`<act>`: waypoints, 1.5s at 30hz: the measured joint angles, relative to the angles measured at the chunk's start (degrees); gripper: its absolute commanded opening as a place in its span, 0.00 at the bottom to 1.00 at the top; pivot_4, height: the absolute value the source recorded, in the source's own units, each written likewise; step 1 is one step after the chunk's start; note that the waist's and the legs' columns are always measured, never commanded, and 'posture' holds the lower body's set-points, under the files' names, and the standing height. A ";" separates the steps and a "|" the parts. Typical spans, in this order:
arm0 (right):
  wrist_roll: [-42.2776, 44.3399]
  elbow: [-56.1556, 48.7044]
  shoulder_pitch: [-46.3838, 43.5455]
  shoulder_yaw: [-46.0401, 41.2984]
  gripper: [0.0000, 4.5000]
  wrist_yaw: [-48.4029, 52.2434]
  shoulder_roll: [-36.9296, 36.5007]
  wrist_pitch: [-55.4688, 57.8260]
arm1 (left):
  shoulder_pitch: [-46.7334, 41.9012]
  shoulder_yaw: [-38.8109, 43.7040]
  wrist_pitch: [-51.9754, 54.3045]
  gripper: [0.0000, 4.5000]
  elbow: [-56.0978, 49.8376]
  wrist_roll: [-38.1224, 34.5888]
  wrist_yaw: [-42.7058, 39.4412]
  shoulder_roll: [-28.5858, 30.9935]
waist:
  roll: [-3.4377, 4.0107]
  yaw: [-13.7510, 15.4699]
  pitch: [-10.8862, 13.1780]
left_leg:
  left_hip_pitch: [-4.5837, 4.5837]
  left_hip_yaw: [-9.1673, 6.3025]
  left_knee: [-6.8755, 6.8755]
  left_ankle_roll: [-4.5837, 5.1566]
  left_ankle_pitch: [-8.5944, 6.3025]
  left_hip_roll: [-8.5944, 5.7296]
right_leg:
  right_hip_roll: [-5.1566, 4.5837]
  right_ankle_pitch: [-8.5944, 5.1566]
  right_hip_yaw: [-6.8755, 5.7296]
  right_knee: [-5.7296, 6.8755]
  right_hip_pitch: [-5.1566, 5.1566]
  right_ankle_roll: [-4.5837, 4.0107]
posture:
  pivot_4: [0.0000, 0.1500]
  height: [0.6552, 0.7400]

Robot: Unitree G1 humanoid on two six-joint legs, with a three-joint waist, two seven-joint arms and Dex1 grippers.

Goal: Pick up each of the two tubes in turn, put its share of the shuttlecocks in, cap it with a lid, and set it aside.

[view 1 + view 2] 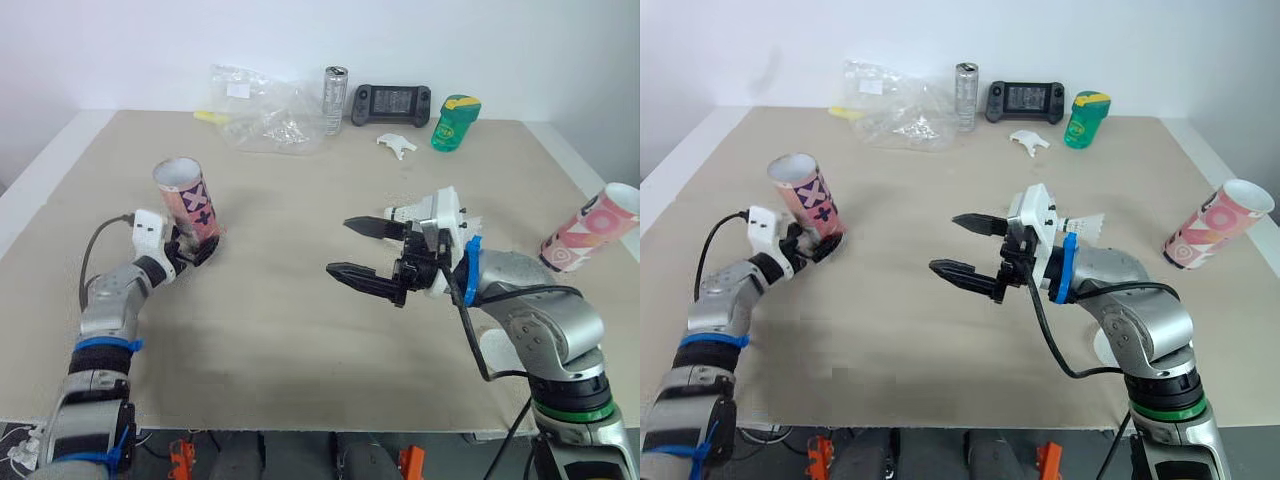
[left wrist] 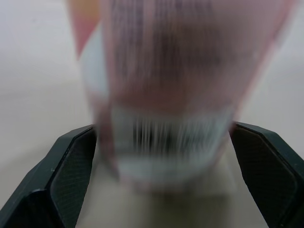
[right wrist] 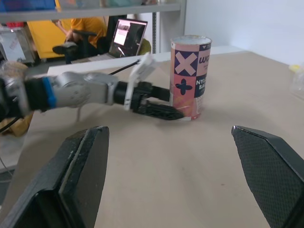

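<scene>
Left gripper (image 1: pixel 203 248) clasping base of upright pink tube (image 1: pixel 187 200), right gripper (image 1: pixel 340 246) spread wide, empty, above table (image 1: pixel 280 330)

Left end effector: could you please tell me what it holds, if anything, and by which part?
The left end effector clasps the upright pink tube at its base, one finger on each side.

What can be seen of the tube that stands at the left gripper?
The tube looks like cardboard, printed pink and white, with dark squares bearing a cross and a plus. Its top is open, with no lid on it. It stands upright on the table, on the robot's left. The left gripper has its jaws closed on its base.
</scene>
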 measured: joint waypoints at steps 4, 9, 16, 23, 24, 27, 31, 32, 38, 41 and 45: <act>0.12 -1.07 -0.10 -0.07 0.98 -0.33 -0.40 0.13 | -4.39 -0.42 -3.54 1.00 8.02 1.42 -1.70 -0.01 | -0.01 -0.10 0.00 | -0.02 -0.04 -0.05 0.00 0.00 0.02 | 0.04 -0.02 -0.02 0.01 -0.03 -0.05 | 1.00 0.81; 0.17 -2.10 -0.23 -0.13 1.00 -1.40 -0.77 0.55 | -8.43 -0.87 -7.46 0.88 15.84 3.09 -2.99 -0.05 | -0.01 -0.01 0.00 | -0.06 -0.11 -0.03 0.00 0.00 0.00 | 0.01 -0.02 -0.10 0.02 -0.02 -0.06 | 1.00 0.81; 0.17 -2.24 -0.22 -0.25 1.00 -1.70 -1.48 0.65 | -8.65 -0.82 -9.53 0.67 17.14 3.18 -3.59 -0.39 | -0.01 -0.02 0.00 | -0.05 -0.13 -0.03 0.00 0.00 0.00 | 0.01 -0.02 -0.12 0.03 -0.01 -0.06 | 1.00 0.81; -0.69 -1.48 -0.27 -0.39 1.00 -1.95 -2.67 0.48 | -4.92 -2.18 -9.27 0.67 10.63 3.97 -6.27 0.25 | -0.01 -0.03 0.00 | -0.06 -0.11 -0.04 0.00 0.00 0.00 | -0.01 0.10 -0.11 0.03 -0.02 -0.29 | 1.00 0.81; -1.39 -0.82 -0.32 -0.51 1.00 -2.32 -3.17 0.36 | -3.73 -3.31 -8.90 0.67 8.21 4.33 -7.59 0.70 | -0.01 -0.03 0.00 | -0.06 -0.11 -0.04 0.00 0.00 0.00 | -0.02 0.10 -0.11 0.03 -0.01 -0.30 | 1.00 0.81; -5.63 4.85 -0.14 -2.11 1.00 -4.79 -5.17 -0.25 | 1.40 -8.66 -5.86 0.67 -5.07 5.77 -14.94 3.99 | -0.01 0.03 0.00 | -0.05 -0.09 -0.04 -0.01 0.01 -0.03 | -0.08 0.13 -0.11 0.03 0.00 -0.36 | 1.00 0.81; -10.48 12.71 4.51 -4.26 1.00 -5.53 -7.97 -2.81 | 6.87 -15.36 0.54 0.67 -23.94 5.61 -29.21 14.27 | -0.03 0.04 -0.01 | -0.05 -0.07 -0.11 -0.02 0.00 -0.04 | -0.13 0.02 -0.14 0.03 -0.01 -0.44 | 1.00 0.81; -11.17 14.17 4.97 -4.43 1.00 -5.66 -8.06 -2.90 | 6.99 -15.45 1.16 0.67 -25.09 5.57 -30.45 15.03 | 0.02 0.04 0.01 | -0.03 -0.04 -0.11 -0.02 0.00 -0.05 | -0.13 0.02 -0.11 0.03 -0.01 -0.44 | 1.00 0.81; -14.70 26.47 2.67 -4.47 1.00 -6.57 -3.94 -7.45 | 7.34 -18.15 -1.79 0.67 -29.17 6.14 -40.60 21.28 | 0.07 -0.60 0.05 | 0.08 -0.03 -0.10 0.01 0.02 0.15 | 0.14 -0.03 -0.08 0.07 -0.04 -0.32 | 1.00 0.81; -16.13 31.20 1.08 -4.15 1.00 -6.59 -2.11 -9.31 | 7.52 -19.30 -4.98 0.67 -28.90 7.34 -43.94 23.96 | 0.09 -0.60 0.06 | 0.10 -0.04 -0.11 0.02 0.02 0.19 | 0.19 -0.04 -0.08 0.10 -0.04 -0.37 | 1.00 0.81; -18.00 37.44 -3.06 -1.94 1.00 -5.94 1.38 -11.76 | 7.80 -19.67 -6.65 0.67 -28.67 7.33 -47.66 26.23 | 0.12 -0.66 0.07 | 0.10 -0.02 -0.12 0.03 0.02 0.25 | 0.25 -0.08 -0.06 0.12 -0.05 -0.41 | 1.00 0.81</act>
